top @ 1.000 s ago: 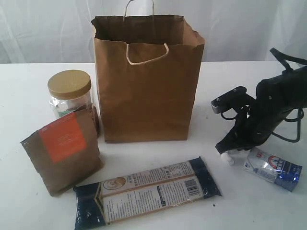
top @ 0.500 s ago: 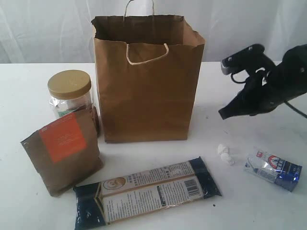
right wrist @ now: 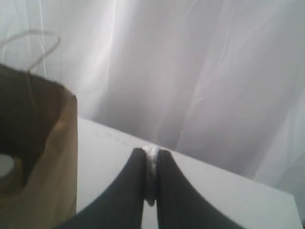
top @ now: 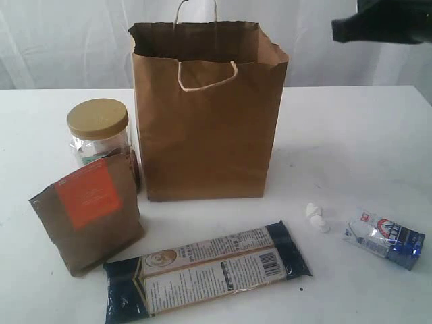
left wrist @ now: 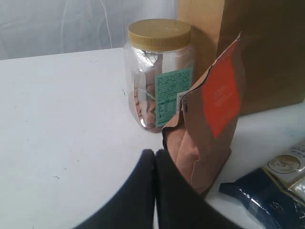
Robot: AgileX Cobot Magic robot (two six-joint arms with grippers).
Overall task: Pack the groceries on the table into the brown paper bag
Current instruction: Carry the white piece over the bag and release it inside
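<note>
The brown paper bag stands upright at the back middle of the table. To its left are the gold-lidded jar and the brown pouch. The long dark-blue packet lies in front, and the small blue-silver packet lies at the right. My right gripper hangs high at the top right, shut on a thin whitish scrap. My left gripper is shut and empty, low beside the pouch and the jar. The tin can and yellow bottle are out of view.
A small white lump lies on the table between the long packet and the blue-silver packet. A pale round shape shows inside the bag. White curtains hang behind the table.
My right gripper has risen from the table beside the blue-silver packet to the top right, level with the bag's rim. The white lump stays on the table.
</note>
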